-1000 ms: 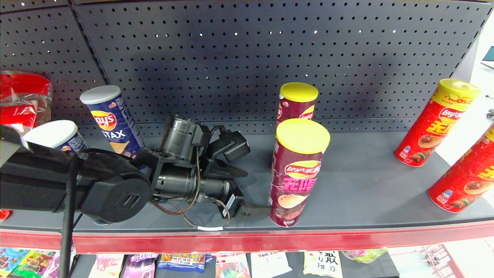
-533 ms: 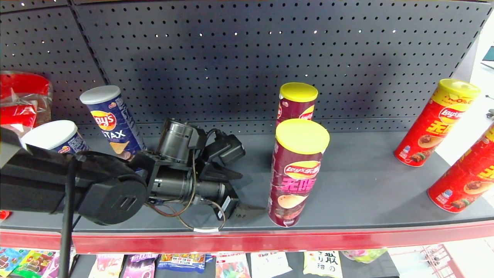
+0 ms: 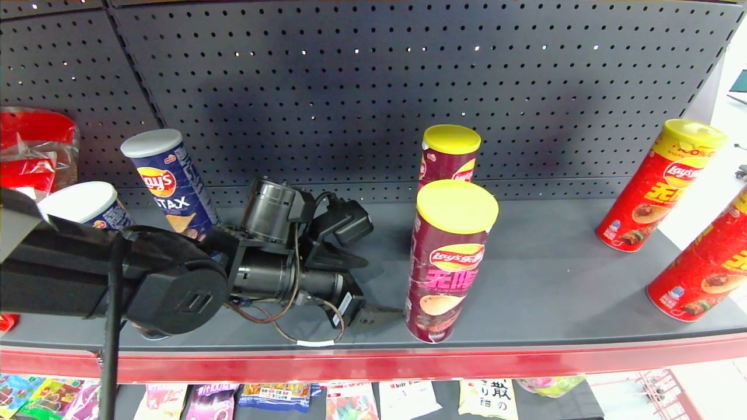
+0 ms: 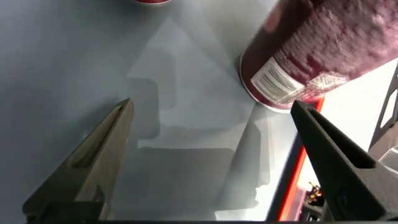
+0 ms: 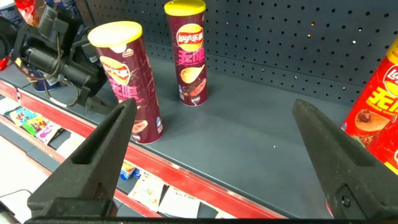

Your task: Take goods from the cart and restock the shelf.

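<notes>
On the dark grey shelf board with a red front lip, before grey pegboard, the left gripper lies spread and empty just beside the maroon, yellow-lidded chip can, whose label pictures a chip. The right gripper hangs open, facing the shelf.

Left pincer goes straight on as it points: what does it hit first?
Probably the front maroon can, near its base. It sits slightly off-centre ahead of the open left pincer, so one finger may touch first.

Dark perforated back panel behind grey, red-edged shelf, pale floor beyond.
</notes>
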### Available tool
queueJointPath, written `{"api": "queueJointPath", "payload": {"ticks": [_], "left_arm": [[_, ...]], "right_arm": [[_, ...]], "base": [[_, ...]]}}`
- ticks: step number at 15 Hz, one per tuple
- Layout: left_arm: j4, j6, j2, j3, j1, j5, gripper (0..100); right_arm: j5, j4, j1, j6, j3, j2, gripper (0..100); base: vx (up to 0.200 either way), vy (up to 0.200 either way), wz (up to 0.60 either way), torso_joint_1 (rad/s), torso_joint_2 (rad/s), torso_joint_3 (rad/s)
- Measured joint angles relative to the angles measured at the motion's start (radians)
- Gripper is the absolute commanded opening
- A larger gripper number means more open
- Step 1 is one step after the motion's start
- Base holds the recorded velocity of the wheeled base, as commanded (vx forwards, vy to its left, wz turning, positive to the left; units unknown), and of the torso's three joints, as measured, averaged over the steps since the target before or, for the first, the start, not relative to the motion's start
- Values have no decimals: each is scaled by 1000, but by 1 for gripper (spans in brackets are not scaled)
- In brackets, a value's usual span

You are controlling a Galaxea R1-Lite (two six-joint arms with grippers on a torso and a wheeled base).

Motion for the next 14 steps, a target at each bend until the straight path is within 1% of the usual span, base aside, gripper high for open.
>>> {"api": "queueJointPath", "payload": {"ticks": [6, 11, 14], "left_arm": [[0, -3, 31, -51, -1, 0, 100], [0, -4, 39, -50, -22, 0, 100], [-1, -4, 39, -47, -22, 0, 100]], "right_arm": [[0, 0, 0, 0, 0, 1, 100], [0, 0, 0, 0, 0, 1, 100], [-1, 0, 0, 0, -1, 1, 100]], "base": [[0, 0, 0, 0, 0, 0], [0, 0, 0, 0, 0, 0], [0, 0, 0, 0, 0, 0]]}}
